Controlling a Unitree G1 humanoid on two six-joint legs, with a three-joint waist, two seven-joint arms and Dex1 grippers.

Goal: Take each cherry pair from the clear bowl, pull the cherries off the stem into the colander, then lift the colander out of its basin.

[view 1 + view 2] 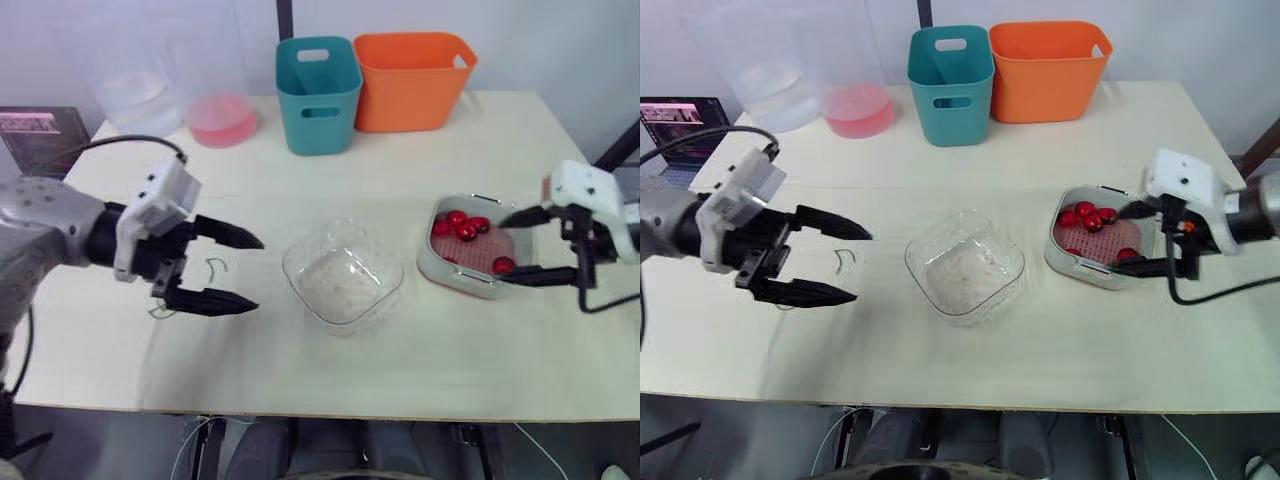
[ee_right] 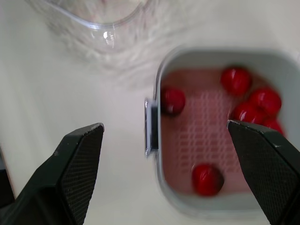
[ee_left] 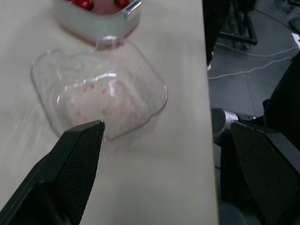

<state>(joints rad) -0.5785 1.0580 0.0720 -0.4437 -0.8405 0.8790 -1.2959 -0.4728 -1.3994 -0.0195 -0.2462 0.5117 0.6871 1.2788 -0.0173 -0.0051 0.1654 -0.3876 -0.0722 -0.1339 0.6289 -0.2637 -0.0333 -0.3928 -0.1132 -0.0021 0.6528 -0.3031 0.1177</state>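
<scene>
Several cherries lie loose in the colander inside its basin and the bowl looks empty, so my right jaws stand wide at the basin's right end, likely for the lift, while my left jaws hang wide by bare stems.

The right gripper hangs over the table with its two black fingers spread wide, one above bare tabletop on the near side and the other above the far side of the grey basin. The pink colander sits inside the basin and holds loose red cherries: a cluster packed together toward its far side, plus two lone ones well apart from it. A metal handle lies along the near rim, and the clear bowl stands just left of the basin.
</scene>
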